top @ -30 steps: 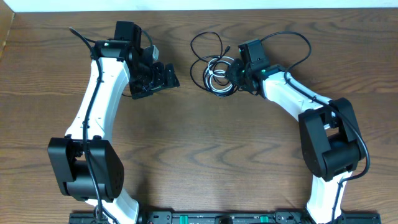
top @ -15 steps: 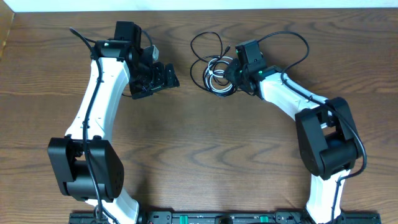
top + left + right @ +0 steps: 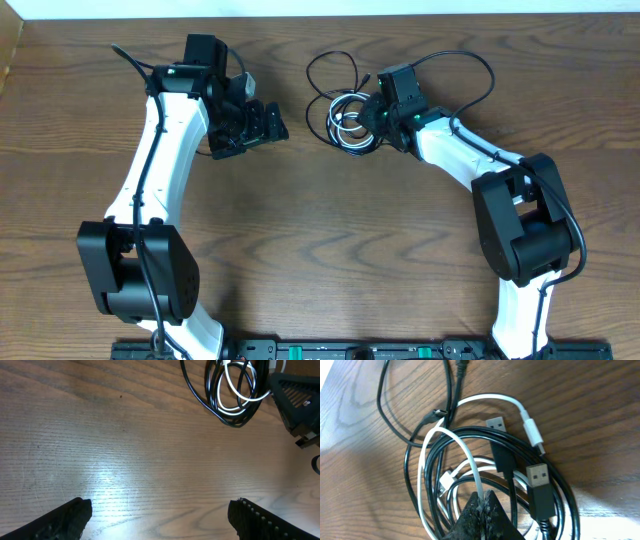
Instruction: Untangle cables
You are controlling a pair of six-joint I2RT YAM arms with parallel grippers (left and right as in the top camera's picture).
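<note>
Cables [image 3: 346,122] lie coiled at the far middle of the surface [image 3: 320,250], the tangle's long axis running near-to-far. Two USB plugs [image 3: 496,425] point away from the right gripper [image 3: 482,510], which is pinched on the white cable [image 3: 476,477]. Draw that loop out slowly while the left gripper [image 3: 160,516], spread and empty, comes across to pin the black coil.

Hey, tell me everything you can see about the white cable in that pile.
The white cable is thin, smooth and plastic-looking, coiled in loose loops lying flat on the table, threaded through the black cables. One end carries a slim white plug resting on the wood; a second small white connector shows inside the coil. The right gripper is shut on one strand.
</note>
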